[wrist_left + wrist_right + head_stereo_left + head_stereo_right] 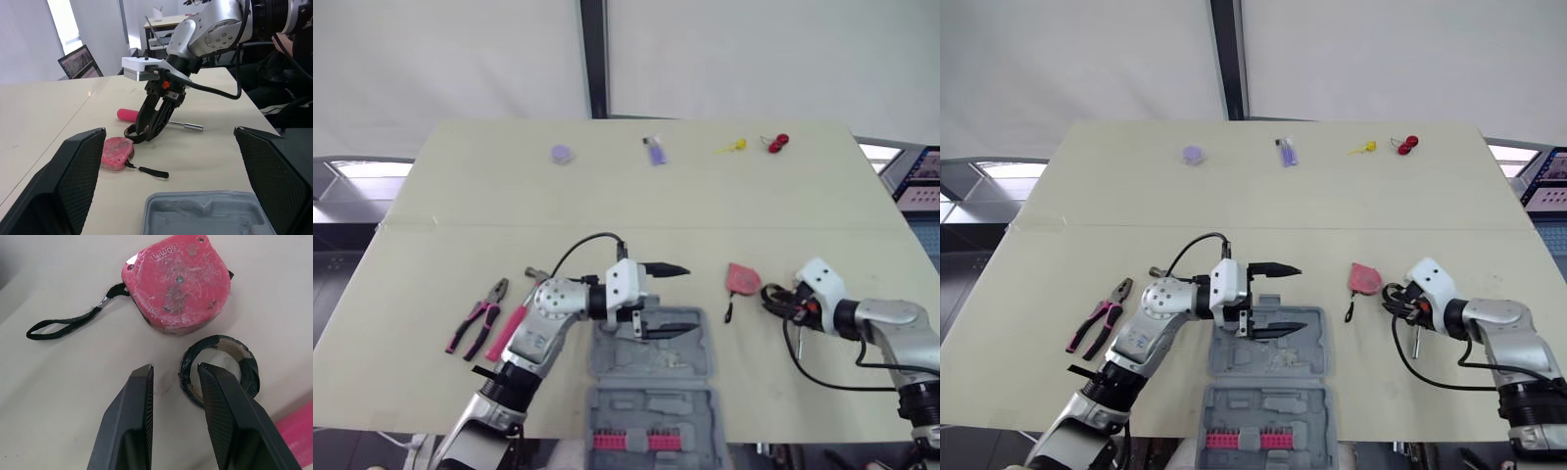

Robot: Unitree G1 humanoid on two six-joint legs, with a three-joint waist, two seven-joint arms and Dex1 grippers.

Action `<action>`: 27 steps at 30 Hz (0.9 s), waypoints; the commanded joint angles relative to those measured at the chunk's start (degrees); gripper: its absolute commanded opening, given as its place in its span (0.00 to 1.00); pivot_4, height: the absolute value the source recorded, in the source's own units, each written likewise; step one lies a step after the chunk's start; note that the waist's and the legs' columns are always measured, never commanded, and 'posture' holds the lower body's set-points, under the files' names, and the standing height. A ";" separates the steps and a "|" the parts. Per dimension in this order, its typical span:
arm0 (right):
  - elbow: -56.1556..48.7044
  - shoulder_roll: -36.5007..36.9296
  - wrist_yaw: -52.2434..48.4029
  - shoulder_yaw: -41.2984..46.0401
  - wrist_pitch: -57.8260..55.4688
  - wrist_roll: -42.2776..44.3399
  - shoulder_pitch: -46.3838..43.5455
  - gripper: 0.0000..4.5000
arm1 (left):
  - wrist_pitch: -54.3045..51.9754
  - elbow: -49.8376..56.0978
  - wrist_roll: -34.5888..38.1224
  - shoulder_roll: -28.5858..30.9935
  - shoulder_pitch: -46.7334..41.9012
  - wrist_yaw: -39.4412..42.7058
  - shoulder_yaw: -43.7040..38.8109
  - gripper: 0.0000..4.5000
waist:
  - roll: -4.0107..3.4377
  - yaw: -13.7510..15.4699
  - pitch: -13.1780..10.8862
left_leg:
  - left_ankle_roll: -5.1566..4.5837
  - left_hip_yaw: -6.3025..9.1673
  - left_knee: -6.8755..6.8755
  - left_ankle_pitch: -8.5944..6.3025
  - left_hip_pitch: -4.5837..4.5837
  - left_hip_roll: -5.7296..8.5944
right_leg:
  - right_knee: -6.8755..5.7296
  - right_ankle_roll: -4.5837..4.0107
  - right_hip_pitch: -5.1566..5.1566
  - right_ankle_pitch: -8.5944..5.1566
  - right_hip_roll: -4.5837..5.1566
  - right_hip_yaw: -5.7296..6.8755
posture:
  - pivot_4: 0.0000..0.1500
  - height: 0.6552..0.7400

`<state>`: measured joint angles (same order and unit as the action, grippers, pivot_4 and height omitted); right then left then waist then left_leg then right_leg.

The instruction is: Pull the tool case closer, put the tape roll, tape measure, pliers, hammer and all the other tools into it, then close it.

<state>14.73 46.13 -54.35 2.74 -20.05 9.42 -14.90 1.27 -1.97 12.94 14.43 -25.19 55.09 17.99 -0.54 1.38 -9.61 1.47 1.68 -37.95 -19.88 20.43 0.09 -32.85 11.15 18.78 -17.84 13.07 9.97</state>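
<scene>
Black on black here: your right tool (176,369) is down at the tape roll (220,340) with its two fingers parted. One finger stands in the hole of the ring and the other outside it, so the near wall of the roll sits in the gap. It is unclenched and grips nothing yet.

The roll lies flat on the bench (607,196), just beside the red tape measure (181,281). The measure's strap (63,325) trails away on the far side of the tool, and a pink-handled screwdriver (293,423) lies close on the other side.

I'd judge the step in hand to be the pinch on the roll's wall:
- Settle the fingers low enough to take the full height of the wall, then squeeze — a shallow bite on a thin ring is likely to let it tip or roll out.
- Lift straight up so you don't nudge the measure or drag its strap.

Further left, your left tool (668,299) hangs spread wide and empty over the far half of the open grey case (607,352). The case sits at the near edge of the bench, so mind that arm when you carry the roll across.

The pliers (478,318) and hammer (509,331) wait on the bench left of the case.
</scene>
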 commanded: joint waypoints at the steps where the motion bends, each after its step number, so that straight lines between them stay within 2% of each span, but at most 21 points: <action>1: -0.02 -0.08 0.63 0.64 1.02 -0.13 -0.68 0.34 | 0.23 1.45 -0.22 -0.13 -0.48 -0.01 0.05 1.00 | 0.00 0.01 0.00 | 0.00 0.00 0.00 0.00 0.00 0.00 | 0.00 0.00 0.00 0.00 0.00 0.00 | 1.00 1.00; 27: 3.16 -1.56 2.04 1.28 3.67 -1.26 -1.58 0.34 | -0.08 1.04 -0.19 -0.05 -1.53 0.52 0.33 1.00 | 0.00 0.01 0.00 | 0.00 0.00 0.00 0.00 0.00 0.00 | 0.00 0.00 0.00 0.00 0.00 0.00 | 1.00 1.00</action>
<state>18.41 44.20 -52.87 2.72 -17.39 7.86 -16.17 0.92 -1.98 12.92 14.65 -26.15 55.38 18.15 -0.54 1.38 -9.61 1.47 1.68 -37.95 -19.88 20.43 0.09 -32.85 11.15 18.78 -17.84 13.07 9.96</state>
